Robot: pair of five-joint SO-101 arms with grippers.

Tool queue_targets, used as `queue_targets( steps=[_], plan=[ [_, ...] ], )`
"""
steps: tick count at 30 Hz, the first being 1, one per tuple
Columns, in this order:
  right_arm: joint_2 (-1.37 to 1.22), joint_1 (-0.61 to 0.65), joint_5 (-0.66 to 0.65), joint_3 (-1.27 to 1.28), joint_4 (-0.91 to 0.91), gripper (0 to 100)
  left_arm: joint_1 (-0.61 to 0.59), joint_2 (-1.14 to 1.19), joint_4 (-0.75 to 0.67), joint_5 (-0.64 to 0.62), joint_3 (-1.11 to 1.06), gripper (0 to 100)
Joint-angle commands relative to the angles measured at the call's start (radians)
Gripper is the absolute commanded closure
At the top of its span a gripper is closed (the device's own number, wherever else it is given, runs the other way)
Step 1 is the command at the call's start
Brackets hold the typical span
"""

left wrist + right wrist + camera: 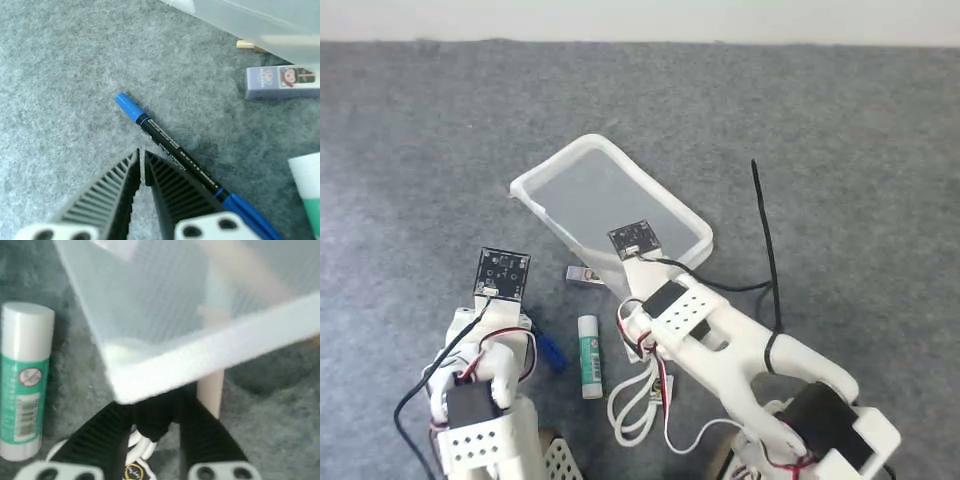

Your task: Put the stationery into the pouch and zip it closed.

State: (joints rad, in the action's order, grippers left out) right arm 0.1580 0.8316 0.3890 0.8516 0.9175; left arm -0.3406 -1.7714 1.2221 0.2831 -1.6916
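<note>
Grey desk (860,120), translucent pouch (605,200) laid mid-desk.
The pen (175,149) is laid diagonally, blue cap pointed away from the left gripper (141,156), which is nearly closed and empty; the pen's tail is cut off. The right gripper (157,410) is hidden at its tip under the pouch rim; its state cannot be told.

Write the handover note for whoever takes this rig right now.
Left tool: shut, empty, beside the blue pen on the carpet.
Right tool: at the pouch edge; whether it grips cannot be told.
Outside the pouch: pen, eraser, glue stick. A pale stick pokes out at the pouch's edge.
Done: nothing clearly inside.
Left: load pen, eraser and glue stick, push the stick in, zip closed.
</note>
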Motion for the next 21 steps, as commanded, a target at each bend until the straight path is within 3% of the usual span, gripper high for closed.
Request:
queue_targets(
  steps=[1,7,14,21],
  plan=[
    [-0.01,-0.01,-0.086,-0.032,0.021,98.5,-0.005,-0.003,-0.003,0.002,0.05,99],
    [0.05,-0.01,-0.092,-0.034,0.044,99.2,-0.005,-0.003,-0.003,0.002,0.05,99],
    [0.242,-0.01,-0.279,-0.029,0.122,99.2,-0.005,-0.003,-0.003,0.002,0.05,99],
    [0.332,-0.004,-0.308,-0.015,0.113,99.2,-0.005,-0.003,-0.003,0.002,0.05,99]
  ],
)
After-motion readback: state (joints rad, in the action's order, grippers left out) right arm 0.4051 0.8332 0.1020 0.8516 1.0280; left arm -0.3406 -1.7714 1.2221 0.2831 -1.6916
